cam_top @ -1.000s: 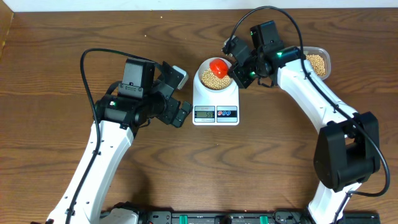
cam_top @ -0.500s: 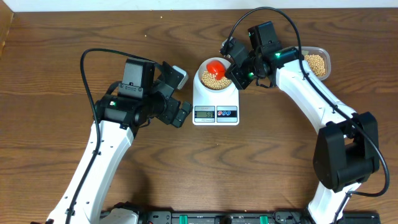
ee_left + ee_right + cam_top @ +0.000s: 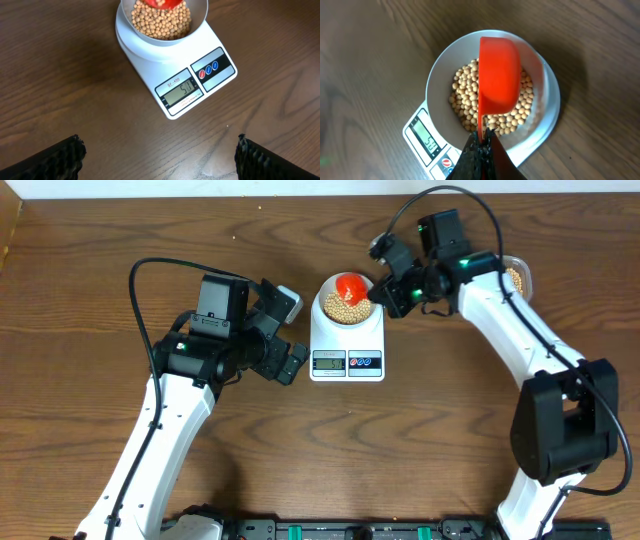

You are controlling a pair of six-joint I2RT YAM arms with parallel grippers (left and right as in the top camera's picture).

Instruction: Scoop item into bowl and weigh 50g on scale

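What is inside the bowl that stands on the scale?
Tan beans lie in the bowl; a red scoop is over them. The beans under the scoop and the bowl's bottom are covered.

my scoop (image 3: 499, 75): orange-red | beans (image 3: 465, 100): tan-yellow | bowl (image 3: 437, 80): pale blue-white | scale (image 3: 150, 62): white, grey display (image 3: 180, 91), red button (image 3: 202, 74), blue button (image 3: 215, 65) | table (image 3: 450, 440): dark brown wood grain | my arms (image 3: 505, 320): white, black joints, black cables

Work surface: dark brown wood-grain table top (image 3: 80, 260), grain running 9 to 3 o'clock, filling the overhead view. A narrow white strip (image 3: 200, 186) borders it at 12 o'clock. Lighting is even and diffuse, with a faint sheen on the wood.
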